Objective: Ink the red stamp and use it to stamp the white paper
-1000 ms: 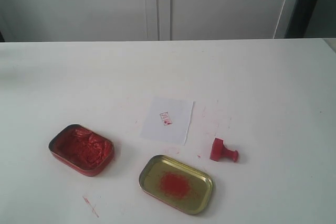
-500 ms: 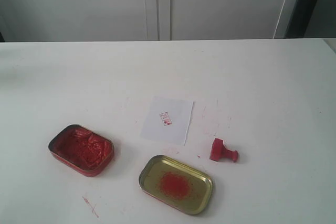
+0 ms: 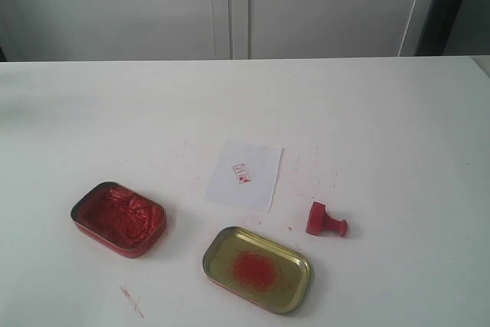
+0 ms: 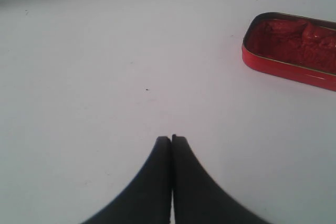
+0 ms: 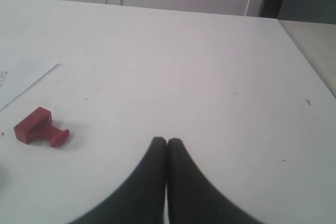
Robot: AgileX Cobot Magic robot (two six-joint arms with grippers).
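The red stamp (image 3: 325,220) lies on its side on the white table, right of the white paper (image 3: 243,174), which carries a tiny red mark. The right wrist view also shows the stamp (image 5: 39,128) and a corner of the paper (image 5: 21,80). My right gripper (image 5: 167,140) is shut and empty, well away from the stamp. My left gripper (image 4: 171,138) is shut and empty over bare table, some way from the red-paste tin (image 4: 291,50). Neither arm appears in the exterior view.
The rectangular tin of red paste (image 3: 119,218) sits at the front left. Its gold lid (image 3: 256,268) with a red smear lies in front of the paper. Red smudges mark the table (image 3: 398,112). White cabinet doors stand behind the far edge.
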